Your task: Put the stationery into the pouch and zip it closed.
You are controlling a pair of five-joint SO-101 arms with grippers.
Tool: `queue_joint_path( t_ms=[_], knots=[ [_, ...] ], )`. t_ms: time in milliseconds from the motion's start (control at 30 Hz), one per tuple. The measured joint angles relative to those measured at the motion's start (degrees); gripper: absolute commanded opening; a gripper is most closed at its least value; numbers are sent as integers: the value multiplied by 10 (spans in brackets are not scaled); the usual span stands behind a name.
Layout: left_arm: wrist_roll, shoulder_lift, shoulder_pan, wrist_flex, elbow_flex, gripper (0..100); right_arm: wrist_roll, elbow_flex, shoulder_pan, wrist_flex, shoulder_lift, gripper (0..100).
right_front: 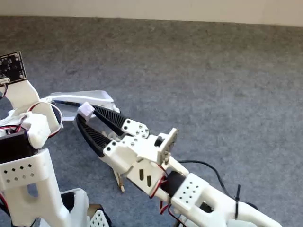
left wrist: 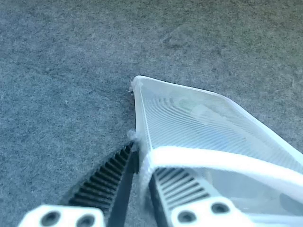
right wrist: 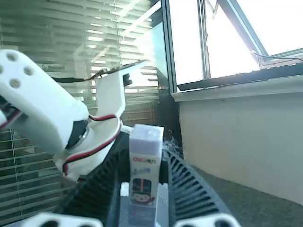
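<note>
A translucent white pouch (left wrist: 199, 118) is held off the grey carpet, and my left gripper (left wrist: 139, 158) is shut on its near edge. In the high view the pouch (right_front: 83, 98) sticks out to the right of the left arm. My right gripper (right_front: 85, 117) points at it and is shut on a small white and lilac eraser (right_front: 86, 109) that touches or nearly touches the pouch's lower edge. In the right wrist view the eraser (right wrist: 143, 175) stands upright between the black ribbed fingers (right wrist: 189, 189), with the left arm's white body close behind it.
Grey carpet (right_front: 213, 80) covers the whole surface, open to the right and far side. A small tan stick-like item (right_front: 118, 182) lies on the carpet under the right arm. The left arm's base (right_front: 28, 184) fills the near left corner.
</note>
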Motion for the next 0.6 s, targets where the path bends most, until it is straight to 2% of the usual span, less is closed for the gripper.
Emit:
queue_joint_path(
  t_ms=[200, 600],
  knots=[
    [0, 0, 0, 0, 0, 11, 0, -27, 28, -88, 94, 4],
    [0, 0, 0, 0, 0, 11, -1, -68, 38, -163, 266, 4]
  ],
)
